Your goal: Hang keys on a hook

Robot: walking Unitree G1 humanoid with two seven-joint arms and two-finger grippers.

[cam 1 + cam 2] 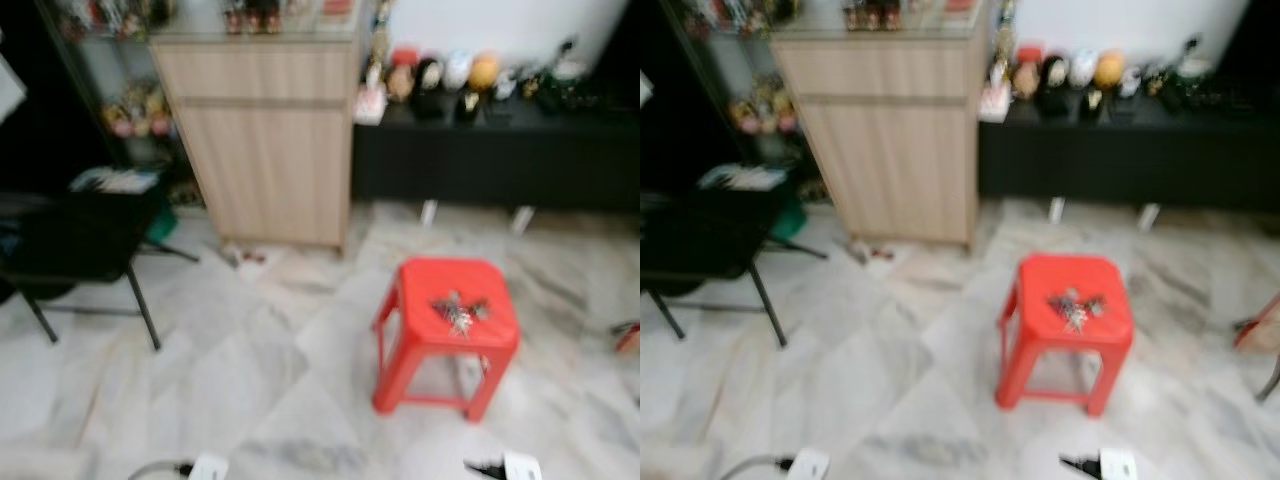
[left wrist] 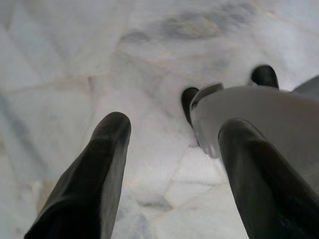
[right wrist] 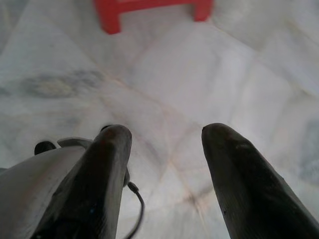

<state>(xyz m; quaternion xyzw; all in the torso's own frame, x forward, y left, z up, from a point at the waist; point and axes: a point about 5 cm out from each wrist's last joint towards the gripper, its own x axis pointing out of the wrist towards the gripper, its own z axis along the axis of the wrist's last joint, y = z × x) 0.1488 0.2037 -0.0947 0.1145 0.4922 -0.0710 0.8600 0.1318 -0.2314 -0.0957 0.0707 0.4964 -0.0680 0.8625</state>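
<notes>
Left eye view, blurred: a pale wooden cabinet [image 1: 262,140] stands upper left, a red plastic stool [image 1: 447,335] right of centre, a bunch of metal keys [image 1: 459,313] on its seat. Left hand [image 2: 172,164] and right hand [image 3: 164,164] hang released, fingers apart, over marble floor [image 1: 250,370].

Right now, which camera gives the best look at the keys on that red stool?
The left eye view: the keys lie on the red stool, slightly larger there. The right eye view shows the same. The right wrist view catches just the stool's feet, no keys.

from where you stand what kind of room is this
Probably a home living room: marble floor, a wooden cabinet, a low black shelf of figurines, and a red plastic stool holding keys.
</notes>
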